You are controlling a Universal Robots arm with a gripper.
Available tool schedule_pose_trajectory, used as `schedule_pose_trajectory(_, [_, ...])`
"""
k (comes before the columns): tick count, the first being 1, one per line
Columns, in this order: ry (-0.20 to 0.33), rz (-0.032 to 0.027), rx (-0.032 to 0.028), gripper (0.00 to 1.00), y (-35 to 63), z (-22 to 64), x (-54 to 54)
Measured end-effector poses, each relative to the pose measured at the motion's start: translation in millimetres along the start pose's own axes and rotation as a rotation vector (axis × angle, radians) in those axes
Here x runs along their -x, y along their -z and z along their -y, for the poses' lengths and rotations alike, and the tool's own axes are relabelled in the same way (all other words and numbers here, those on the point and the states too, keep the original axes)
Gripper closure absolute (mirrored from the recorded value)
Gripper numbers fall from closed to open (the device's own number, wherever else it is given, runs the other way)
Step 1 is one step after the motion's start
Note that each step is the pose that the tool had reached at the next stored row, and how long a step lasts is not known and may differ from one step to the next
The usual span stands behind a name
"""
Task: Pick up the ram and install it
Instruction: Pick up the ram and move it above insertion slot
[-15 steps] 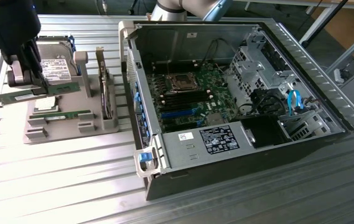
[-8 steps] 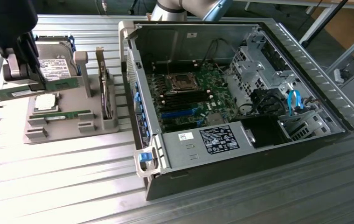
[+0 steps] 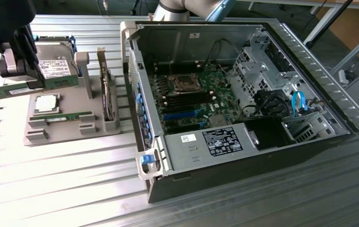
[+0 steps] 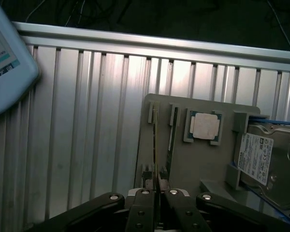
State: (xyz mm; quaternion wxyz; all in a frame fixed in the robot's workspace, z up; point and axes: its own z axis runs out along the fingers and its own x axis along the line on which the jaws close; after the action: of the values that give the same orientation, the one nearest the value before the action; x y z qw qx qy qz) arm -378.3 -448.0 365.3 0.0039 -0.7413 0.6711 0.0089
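Note:
My gripper is at the exterior view's far left, shut on the ram. The ram is a long green stick with a white label, and it looks raised above the grey holder. The wrist view looks down on the ram edge-on, as a thin line running out from between the closed fingers of the gripper, over the holder. The open computer case lies to the exterior view's right, and its motherboard shows black and blue memory slots.
A second green stick, a square silver processor and a hard drive rest on the holder. The processor and hard drive are also seen from the wrist. A light grey device sits over the ribbed metal table.

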Motion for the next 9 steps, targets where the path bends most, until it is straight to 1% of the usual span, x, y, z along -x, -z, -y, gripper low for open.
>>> schedule_pose_trajectory(9, [0.000, -0.0018, 0.0003, 0.87, 2.7, 0.0, 0.1])
